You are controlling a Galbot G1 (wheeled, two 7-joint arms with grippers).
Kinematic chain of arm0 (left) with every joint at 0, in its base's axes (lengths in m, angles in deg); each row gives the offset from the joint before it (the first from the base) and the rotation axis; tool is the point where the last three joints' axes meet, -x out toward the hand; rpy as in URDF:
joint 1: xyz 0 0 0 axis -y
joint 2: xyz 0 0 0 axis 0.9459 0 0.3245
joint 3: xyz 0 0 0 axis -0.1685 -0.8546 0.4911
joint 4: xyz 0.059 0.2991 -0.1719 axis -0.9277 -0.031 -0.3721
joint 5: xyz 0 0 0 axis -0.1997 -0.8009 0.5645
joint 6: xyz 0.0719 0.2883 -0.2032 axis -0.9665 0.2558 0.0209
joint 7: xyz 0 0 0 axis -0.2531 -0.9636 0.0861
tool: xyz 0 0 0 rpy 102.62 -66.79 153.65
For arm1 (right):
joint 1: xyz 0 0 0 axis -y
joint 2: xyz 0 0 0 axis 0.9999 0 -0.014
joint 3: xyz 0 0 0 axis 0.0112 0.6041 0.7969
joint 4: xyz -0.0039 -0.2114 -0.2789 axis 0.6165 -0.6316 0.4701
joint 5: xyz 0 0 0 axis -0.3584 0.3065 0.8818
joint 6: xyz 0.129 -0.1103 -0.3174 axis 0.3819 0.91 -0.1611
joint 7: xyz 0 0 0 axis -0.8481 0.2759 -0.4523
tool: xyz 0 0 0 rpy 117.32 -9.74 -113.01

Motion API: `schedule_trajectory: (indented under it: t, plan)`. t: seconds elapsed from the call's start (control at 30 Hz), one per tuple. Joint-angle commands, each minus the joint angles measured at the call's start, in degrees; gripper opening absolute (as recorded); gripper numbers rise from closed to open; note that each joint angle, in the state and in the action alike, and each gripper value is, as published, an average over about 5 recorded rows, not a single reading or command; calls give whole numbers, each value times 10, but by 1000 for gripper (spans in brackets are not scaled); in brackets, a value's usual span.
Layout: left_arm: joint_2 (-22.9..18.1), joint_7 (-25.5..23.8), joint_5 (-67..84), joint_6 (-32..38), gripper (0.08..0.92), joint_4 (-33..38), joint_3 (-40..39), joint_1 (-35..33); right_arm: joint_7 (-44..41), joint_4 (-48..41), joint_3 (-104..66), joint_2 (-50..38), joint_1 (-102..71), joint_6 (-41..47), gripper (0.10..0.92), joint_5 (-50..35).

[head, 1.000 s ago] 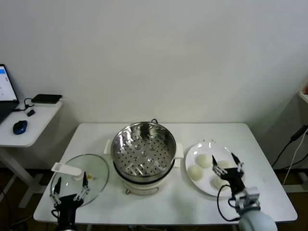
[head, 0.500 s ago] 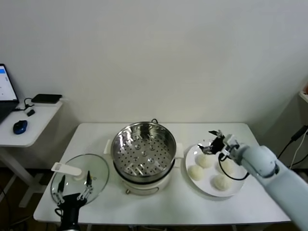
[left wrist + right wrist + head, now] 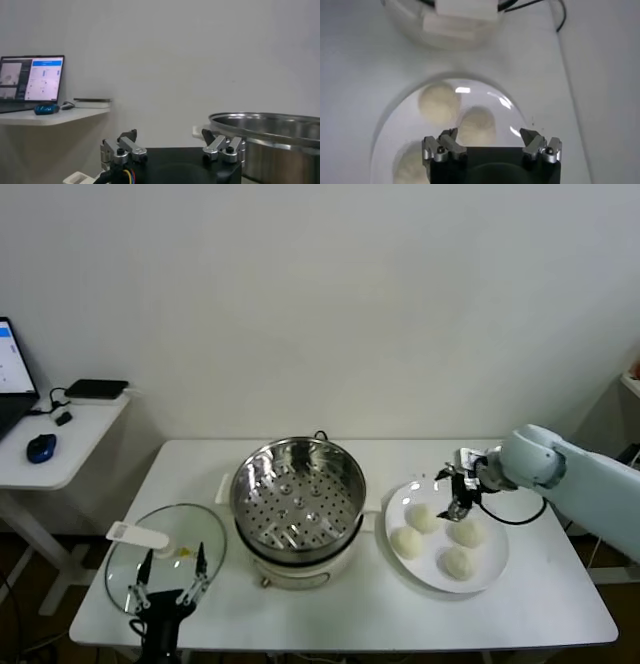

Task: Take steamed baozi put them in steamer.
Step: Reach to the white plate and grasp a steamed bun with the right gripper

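Note:
Four cream-white baozi lie on a white plate (image 3: 497, 567) right of the steamer (image 3: 296, 496): one (image 3: 422, 517) nearest it, one (image 3: 406, 541), one (image 3: 465, 533) and one (image 3: 458, 562). The steamer is a shiny steel pot with an empty perforated tray. My right gripper (image 3: 458, 490) is open and empty, pointing down over the plate's far part, just above the baozi. In the right wrist view the gripper (image 3: 489, 136) hangs over one baozi (image 3: 477, 125), with others beside it (image 3: 438, 101) (image 3: 410, 167). My left gripper (image 3: 170, 577) is open and empty at the table's front left.
A round glass lid (image 3: 200, 534) with a white handle (image 3: 138, 535) lies left of the steamer, under my left gripper. A side desk (image 3: 60, 446) at the far left holds a laptop, a mouse (image 3: 40, 448) and a black box. The steamer rim shows in the left wrist view (image 3: 270, 122).
My right gripper has swung from the plate's front edge round to its far side, the arm now reaching in from the right. My left gripper has shifted slightly right.

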Motion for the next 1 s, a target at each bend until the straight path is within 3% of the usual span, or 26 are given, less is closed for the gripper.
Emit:
schedule_trajectory:
  t: [0.03,0.37,1.0]
  plan:
    - [-28,-2,-6,5,823,-1,-6,-2,-85,-70,168,42,157,-56,823,-1]
    - [-28,-2,-7,7,823,0,0,-6,-64,-152,112,126,66,-68,823,31]
    - [-28,-4,-4,5,823,-11,19,-1,-49,-222,12,173,-53,-40,823,45]
